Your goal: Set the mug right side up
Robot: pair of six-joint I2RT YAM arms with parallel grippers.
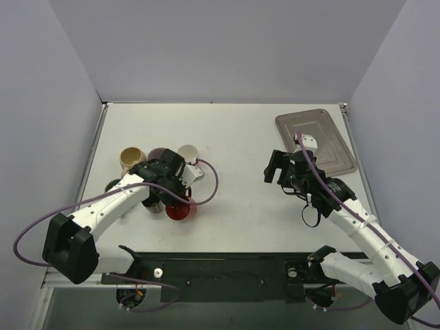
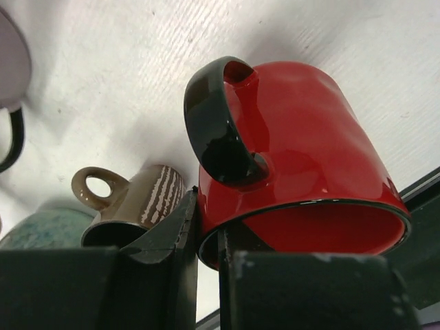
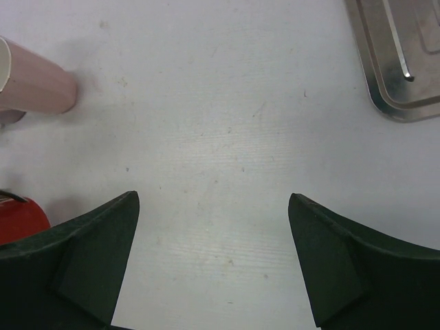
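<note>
Mug [image 2: 309, 151], red with a black handle [image 2: 220, 130]: clenched at the rim in the left pincer [image 2: 206, 230], one finger inside the mouth and one outside, the wall between them. The mouth faces back toward that pincer and the base points away from it, toward the tabletop [image 3: 220, 124]. The long axis therefore runs straight out from the fingers, leaning a little to one side. Whether the base rests on the tabletop cannot be told. The handle stands just beyond the fingertips, on the outer wall. Judgement: the mug is at or near upright, and the coming move turns on bringing that axis square to the tabletop before letting go. The left arm is on the mug. The right pincer [image 3: 213, 199] is released, its jaws wide with nothing between them, over bare tabletop well apart from the mug, which shows only as a red sliver at its far left. Contents: nothing is seen in the visible part of the red interior. A striped mug [image 2: 148, 199] lies just beside the left pincer's outer finger, its inside too dark to judge. A pink cup [image 3: 38, 86] lies ahead-left of the right pincer, and a tray [image 3: 405, 75] ahead-right, with nothing on the part in view.
</note>
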